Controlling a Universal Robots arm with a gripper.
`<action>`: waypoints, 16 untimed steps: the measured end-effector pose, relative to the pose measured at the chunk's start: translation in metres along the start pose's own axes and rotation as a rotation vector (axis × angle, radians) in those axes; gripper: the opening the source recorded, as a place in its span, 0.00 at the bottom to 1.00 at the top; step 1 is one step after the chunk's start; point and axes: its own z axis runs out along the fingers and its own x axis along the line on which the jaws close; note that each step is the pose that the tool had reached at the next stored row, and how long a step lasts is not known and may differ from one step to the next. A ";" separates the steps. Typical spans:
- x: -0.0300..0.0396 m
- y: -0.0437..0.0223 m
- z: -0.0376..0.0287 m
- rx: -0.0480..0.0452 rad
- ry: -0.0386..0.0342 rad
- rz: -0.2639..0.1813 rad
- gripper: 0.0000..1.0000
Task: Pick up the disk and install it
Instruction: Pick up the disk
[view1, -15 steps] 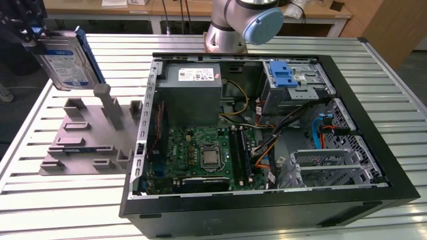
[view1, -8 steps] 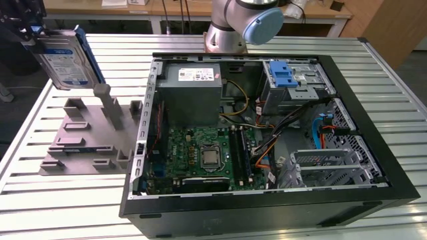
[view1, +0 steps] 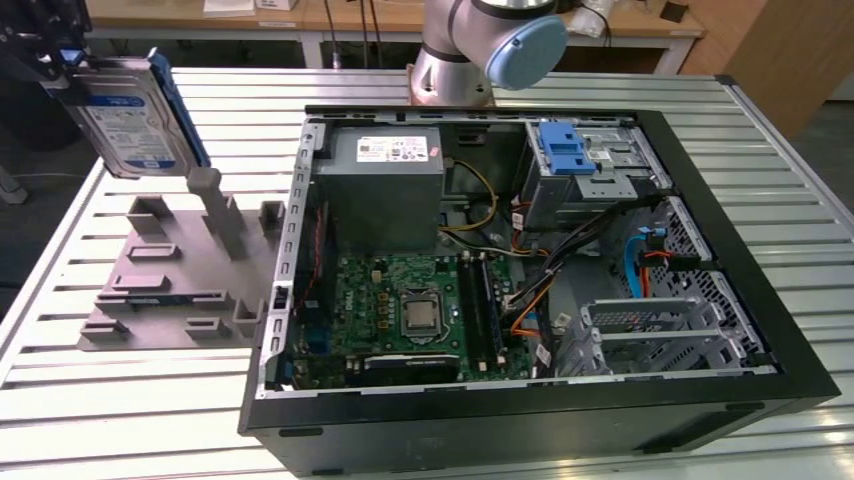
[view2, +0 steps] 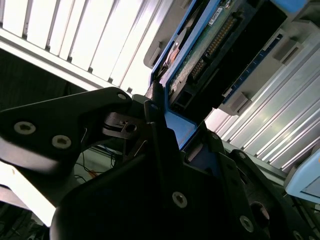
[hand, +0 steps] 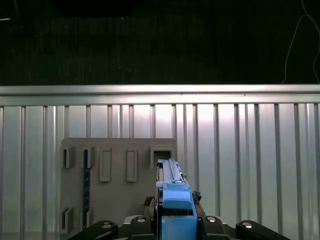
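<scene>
jaws: clamped on disk (hand: 173, 186) edge | disk: held upright above fixture block (view1: 167, 275)

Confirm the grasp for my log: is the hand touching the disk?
Touching. In the second wrist view the hand clamps the disk, its black fingers pressed against the blue rail.

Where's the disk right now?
In the exterior view, the disk is up in the air at the far left, gripped by the claw, above the grey fixture block beside the open computer case.
</scene>
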 end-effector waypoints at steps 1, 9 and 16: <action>0.0000 0.0000 -0.0002 -0.0001 0.0000 0.000 0.36; -0.0001 0.0001 -0.0021 0.0000 0.0000 0.000 0.36; -0.0001 0.0001 -0.0040 -0.0001 0.0001 0.000 0.36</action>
